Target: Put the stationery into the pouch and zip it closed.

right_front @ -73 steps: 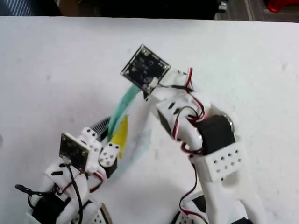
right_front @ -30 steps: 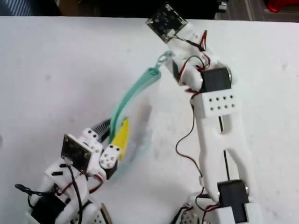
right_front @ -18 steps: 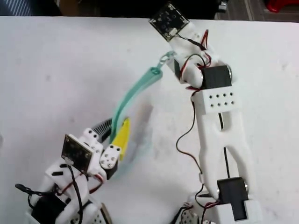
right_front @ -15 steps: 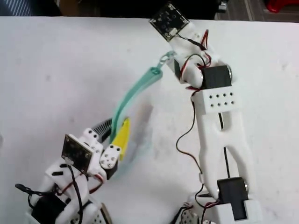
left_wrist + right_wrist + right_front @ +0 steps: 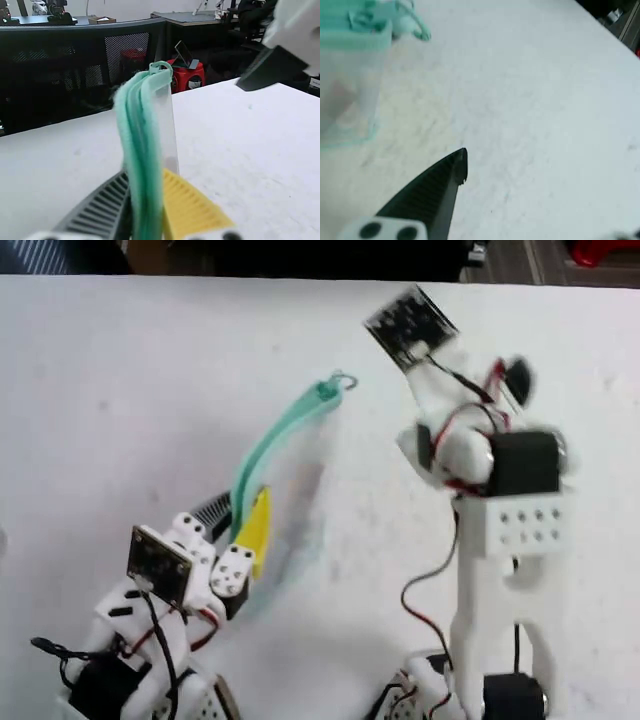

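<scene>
Backing away toward its own side, the right gripper (image 5: pixel 462 418) is now sitting well apart from the zipper pull (image 5: pixel 343 380) it was touching a moment ago, its fingers spread with nothing between them. The left gripper (image 5: pixel 245 510) is pinching the near end of the teal-edged clear pouch (image 5: pixel 285 430), which is arching over the white table (image 5: pixel 120 390). Its wrist view is showing the pouch standing on edge between a grey ridged finger (image 5: pixel 107 200) and a yellow finger (image 5: pixel 187 207), blocking the table behind. A black mesh panel (image 5: pixel 75 60) and a red object (image 5: pixel 186 75) are sitting beyond. The right wrist view is showing one dark finger (image 5: pixel 437 187) hovering near the pouch's end.
</scene>
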Controlling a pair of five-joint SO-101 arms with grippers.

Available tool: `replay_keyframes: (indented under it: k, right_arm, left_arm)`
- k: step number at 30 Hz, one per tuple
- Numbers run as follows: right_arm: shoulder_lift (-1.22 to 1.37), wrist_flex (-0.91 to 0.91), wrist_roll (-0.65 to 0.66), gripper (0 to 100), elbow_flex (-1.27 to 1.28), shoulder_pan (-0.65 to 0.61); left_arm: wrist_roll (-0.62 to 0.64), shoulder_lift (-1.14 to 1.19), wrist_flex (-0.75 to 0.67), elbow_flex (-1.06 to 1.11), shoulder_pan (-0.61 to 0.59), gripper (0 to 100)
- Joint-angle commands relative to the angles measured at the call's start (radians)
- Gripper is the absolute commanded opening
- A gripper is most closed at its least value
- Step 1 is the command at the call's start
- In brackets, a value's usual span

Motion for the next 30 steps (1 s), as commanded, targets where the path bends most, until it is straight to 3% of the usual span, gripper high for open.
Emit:
replay_keyframes:
  k: [1, 8, 14, 21, 27, 30]
  right_arm:
    - [-0.059, 0.028, -0.015, 64.3, 0.009, 0.084]
    - [-0.07, -0.193, -0.052, 64.3, 0.408, 0.193]
    - [-0.07, -0.467, -0.133, 64.3, 0.752, 0.142]
    - [-0.064, -0.694, -0.264, 64.3, 0.945, 0.102]
    - [-0.061, -0.898, -0.299, 64.3, 1.085, 0.139]
    - [-0.061, -1.026, -0.299, 64.3, 1.137, 0.202]
  left_arm:
    - [-0.034, -0.004, -0.109, 0.026, -0.038, 2]
    - [-0.227, -0.002, -0.292, 0.061, -0.11, 2]
    - [-0.269, 0.079, -0.439, 0.052, -0.157, 2]
    - [-0.307, 0.513, -0.473, -0.222, -0.183, 2]
    - [-0.649, 0.932, -0.76, -0.385, -0.183, 2]
    - [-0.715, 1.132, -0.918, -0.413, -0.159, 2]
